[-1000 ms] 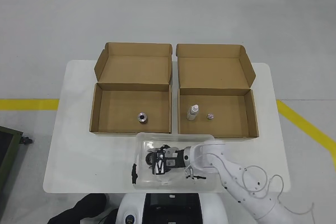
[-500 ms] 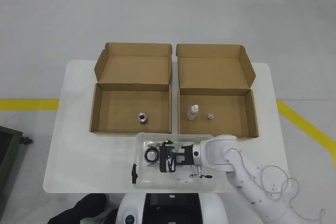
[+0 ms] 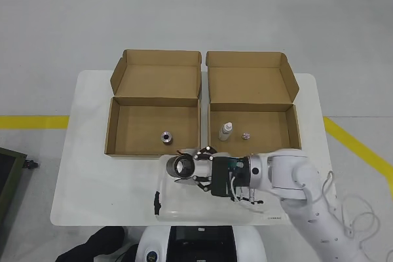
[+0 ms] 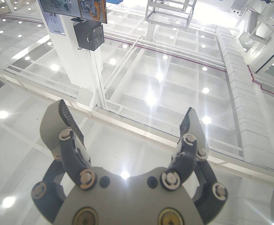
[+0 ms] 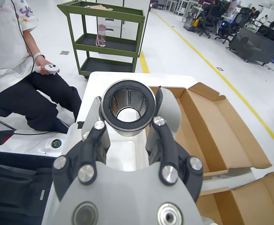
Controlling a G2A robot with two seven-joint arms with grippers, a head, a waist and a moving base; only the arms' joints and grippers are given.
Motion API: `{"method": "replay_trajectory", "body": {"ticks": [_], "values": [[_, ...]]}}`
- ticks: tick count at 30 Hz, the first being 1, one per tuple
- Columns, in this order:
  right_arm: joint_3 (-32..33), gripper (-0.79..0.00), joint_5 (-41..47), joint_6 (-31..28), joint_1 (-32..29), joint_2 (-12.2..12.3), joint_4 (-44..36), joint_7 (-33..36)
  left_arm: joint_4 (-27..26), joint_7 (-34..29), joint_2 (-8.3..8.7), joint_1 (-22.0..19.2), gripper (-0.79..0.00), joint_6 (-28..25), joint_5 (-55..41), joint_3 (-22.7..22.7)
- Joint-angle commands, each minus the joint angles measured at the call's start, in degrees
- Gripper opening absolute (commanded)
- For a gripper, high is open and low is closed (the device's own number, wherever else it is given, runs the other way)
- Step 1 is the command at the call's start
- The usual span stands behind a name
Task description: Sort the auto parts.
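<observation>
Right gripper (image 5: 129, 98) pinches the cylindrical bearing (image 5: 127, 129) by its sides, raised over the clear bin (image 3: 183, 204) at lower centre. Probably bound for the upper-left box (image 3: 134, 131). Left gripper (image 4: 127, 122) spread, empty.

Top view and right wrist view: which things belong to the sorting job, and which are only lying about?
Job: right gripper, shut on the metal sleeve; clear tray; left box with a round metal part; right box with a white part and a small metal part.
Lying about: green cart; pink bottle on it.
</observation>
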Motion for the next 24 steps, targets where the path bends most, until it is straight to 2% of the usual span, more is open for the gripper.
{"method": "replay_trajectory", "body": {"ticks": [1,14,24], "values": [[0.6,-0.785,1.0,0.4,0.7,0.0,-0.6,-0.8,0.0,0.0,0.00,0.0,0.000,0.0,0.0,0.0],[3.7,-0.785,3.5,4.4,6.5,-0.3,-3.0,-9.2,0.0,0.0,0.00,0.0,0.000,0.0,0.0,0.0],[8.2,-0.785,3.2,6.7,6.4,0.0,-4.7,-15.3,0.0,0.0,0.00,0.0,0.000,0.0,0.0,0.0]]}}
